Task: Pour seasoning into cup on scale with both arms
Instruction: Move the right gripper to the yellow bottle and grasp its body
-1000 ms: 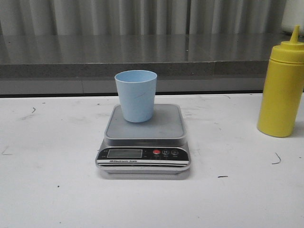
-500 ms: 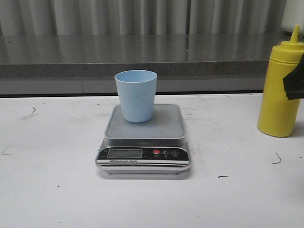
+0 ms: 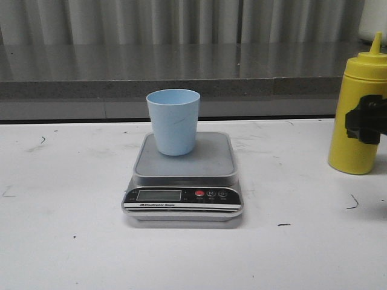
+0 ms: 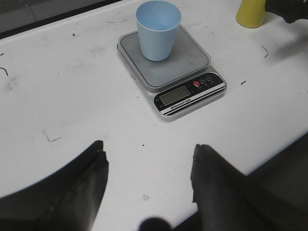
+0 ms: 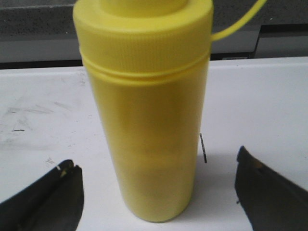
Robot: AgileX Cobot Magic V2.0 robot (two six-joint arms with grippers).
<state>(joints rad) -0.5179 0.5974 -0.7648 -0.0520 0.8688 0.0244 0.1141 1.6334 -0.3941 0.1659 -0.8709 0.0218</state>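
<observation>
At lower centre of the front view, the scale (image 3: 182,181) carries the cup (image 3: 173,121) (upright, toward its back). At right, the right gripper (image 5: 156,190) spreads wide around the standing seasoning (image 3: 358,115); the left gripper (image 4: 147,168) is part open, holding nothing.

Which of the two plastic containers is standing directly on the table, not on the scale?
The yellow seasoning bottle, by the right gripper. The pale-blue cup stands on the scale.

You're looking at a white table (image 3: 72,241) lying scuffed with small dark marks — behind it a grey stone-like ledge (image 3: 78,89) is running the full width, and pale corrugated panelling (image 3: 121,21) is rising behind that ledge.
</observation>
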